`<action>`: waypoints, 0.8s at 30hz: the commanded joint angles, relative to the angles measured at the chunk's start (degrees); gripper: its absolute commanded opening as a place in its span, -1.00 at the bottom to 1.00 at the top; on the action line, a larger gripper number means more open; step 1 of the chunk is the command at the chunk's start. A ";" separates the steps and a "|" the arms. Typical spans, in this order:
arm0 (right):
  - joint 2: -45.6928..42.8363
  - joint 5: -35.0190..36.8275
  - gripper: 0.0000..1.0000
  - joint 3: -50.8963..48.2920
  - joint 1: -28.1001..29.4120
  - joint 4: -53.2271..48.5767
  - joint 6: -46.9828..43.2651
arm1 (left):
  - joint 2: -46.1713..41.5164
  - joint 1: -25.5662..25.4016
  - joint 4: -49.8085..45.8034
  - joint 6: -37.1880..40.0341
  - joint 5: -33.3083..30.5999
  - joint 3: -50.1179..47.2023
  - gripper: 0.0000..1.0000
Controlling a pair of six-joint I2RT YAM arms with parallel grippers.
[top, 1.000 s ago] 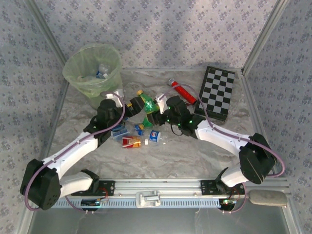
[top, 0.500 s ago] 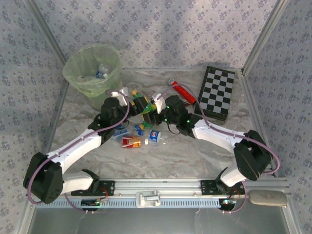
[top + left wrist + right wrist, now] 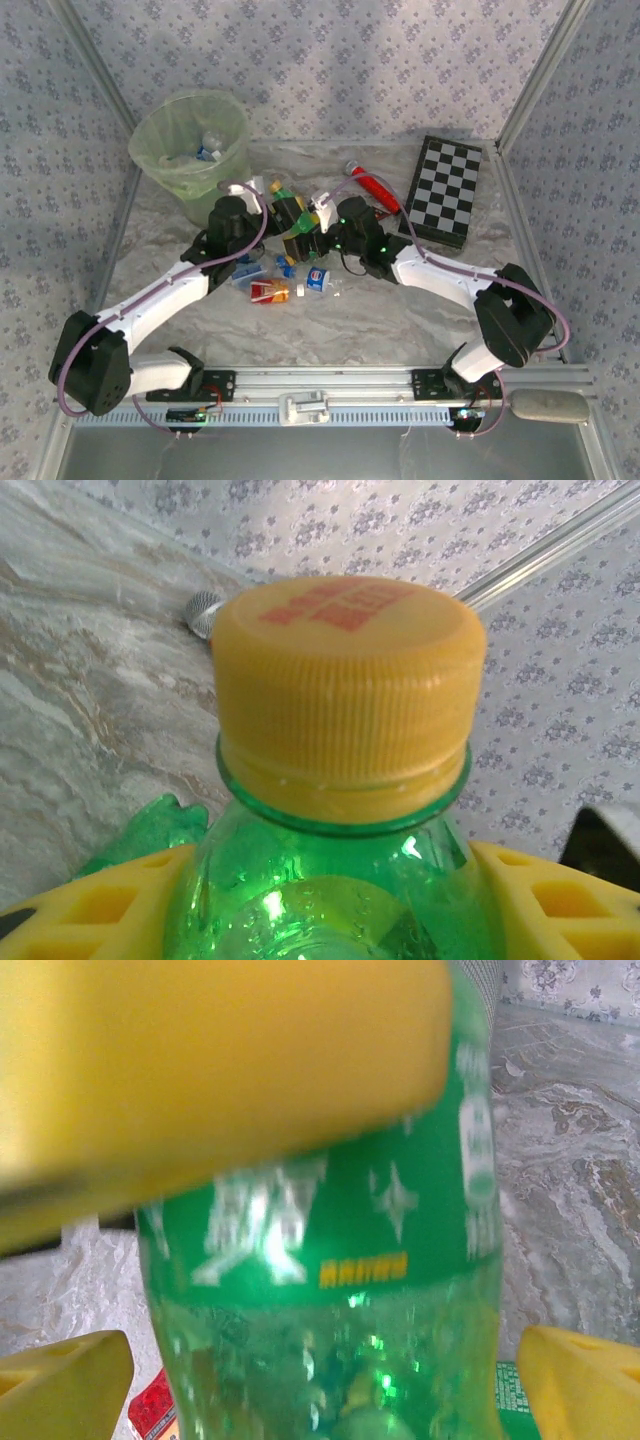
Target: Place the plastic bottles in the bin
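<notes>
Marbled grey worktop [image 3: 400, 320] centre: a green plastic bottle with orange cap [image 3: 330, 900] sits between both arms, left jaws pinching its shoulder, right jaws spread clear; the translucent pale-green bin [image 3: 175, 190] lies nearest the left arm.

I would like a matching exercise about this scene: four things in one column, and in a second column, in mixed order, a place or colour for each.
Things:
1. green bottle
2. bin
3. checkerboard
4. red cylinder

Places or colours:
a. at the back right
b. has an orange cap
c. in the back left corner
d. just left of the checkerboard

Pairs: 1-b, 2-c, 3-a, 4-d.
</notes>
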 commanded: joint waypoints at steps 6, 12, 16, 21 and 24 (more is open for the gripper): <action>-7.98 6.34 1.00 -5.42 -0.25 1.85 -0.01 | -0.06 6.33 -11.59 14.13 -0.27 15.52 -0.10; -10.91 7.15 1.00 -7.87 -4.56 1.12 3.63 | 4.55 11.95 -26.60 25.73 0.95 32.05 -0.07; -12.22 7.28 1.00 -9.66 -8.02 1.79 7.14 | 8.51 16.48 -35.12 30.13 1.31 42.32 -0.06; -13.83 6.99 1.00 -11.28 -12.13 1.47 9.15 | 12.40 23.00 -39.94 33.74 -0.38 49.45 -0.05; -14.72 5.97 1.00 -11.72 -14.53 -0.47 9.96 | 14.32 26.72 -40.92 34.71 -1.33 51.17 -0.05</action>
